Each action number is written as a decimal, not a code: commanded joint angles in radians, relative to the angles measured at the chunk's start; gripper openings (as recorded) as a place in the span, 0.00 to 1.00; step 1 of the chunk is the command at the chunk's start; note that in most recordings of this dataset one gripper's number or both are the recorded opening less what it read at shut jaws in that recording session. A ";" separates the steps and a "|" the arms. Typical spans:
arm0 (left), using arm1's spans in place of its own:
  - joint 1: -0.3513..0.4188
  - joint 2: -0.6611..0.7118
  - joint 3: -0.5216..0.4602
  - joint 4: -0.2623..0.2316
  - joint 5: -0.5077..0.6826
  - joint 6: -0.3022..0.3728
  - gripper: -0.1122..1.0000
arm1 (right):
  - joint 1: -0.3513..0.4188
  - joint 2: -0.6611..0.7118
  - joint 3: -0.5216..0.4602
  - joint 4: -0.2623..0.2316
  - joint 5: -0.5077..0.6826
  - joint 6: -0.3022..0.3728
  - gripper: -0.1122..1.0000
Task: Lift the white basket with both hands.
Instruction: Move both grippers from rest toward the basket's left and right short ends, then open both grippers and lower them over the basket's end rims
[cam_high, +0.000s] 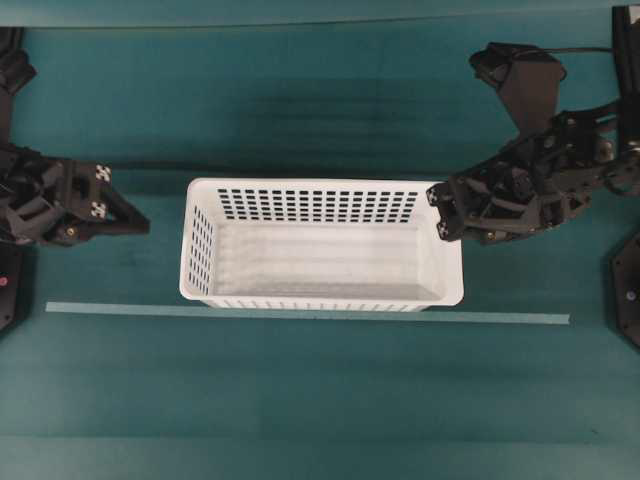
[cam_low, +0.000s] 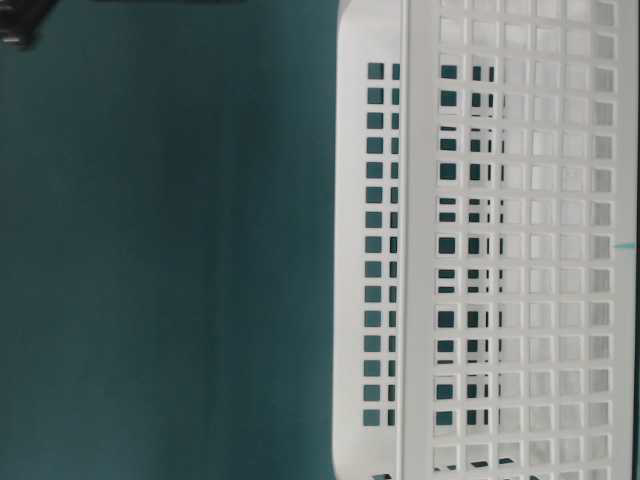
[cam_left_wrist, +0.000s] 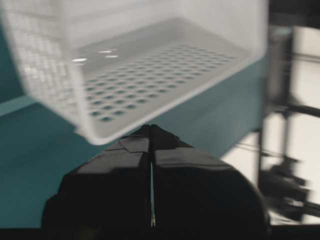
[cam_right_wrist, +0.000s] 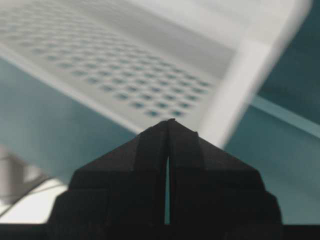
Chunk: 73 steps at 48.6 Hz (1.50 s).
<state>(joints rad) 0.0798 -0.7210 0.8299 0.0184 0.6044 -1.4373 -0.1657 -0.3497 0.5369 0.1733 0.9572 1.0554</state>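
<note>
The white basket (cam_high: 320, 243) sits upright on the teal tabletop (cam_high: 300, 390), between the two arms. The right gripper (cam_high: 438, 212) hangs at the basket's right end, over the rim; whether it touches cannot be told. The left gripper (cam_high: 140, 224) lies apart from the left end. Both have jaws pressed together, holding nothing. A pale tape strip (cam_high: 300, 314) runs along the basket's near side.

Even, soft overhead light; both wrist views look motion-blurred, the white basket (cam_left_wrist: 150, 75) perhaps slightly overexposed
</note>
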 joint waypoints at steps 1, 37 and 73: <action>0.000 0.048 -0.049 0.005 0.086 0.003 0.06 | -0.009 0.044 -0.037 -0.054 0.115 0.041 0.12; -0.011 0.253 -0.230 0.009 0.298 0.129 0.06 | 0.000 0.103 -0.011 -0.115 0.132 0.147 0.17; -0.026 0.272 -0.212 0.009 0.232 0.124 0.97 | 0.000 0.130 0.021 -0.098 0.028 0.193 0.97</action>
<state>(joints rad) 0.0506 -0.4755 0.6351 0.0230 0.8544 -1.3116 -0.1672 -0.2546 0.5630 0.0690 0.9910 1.2272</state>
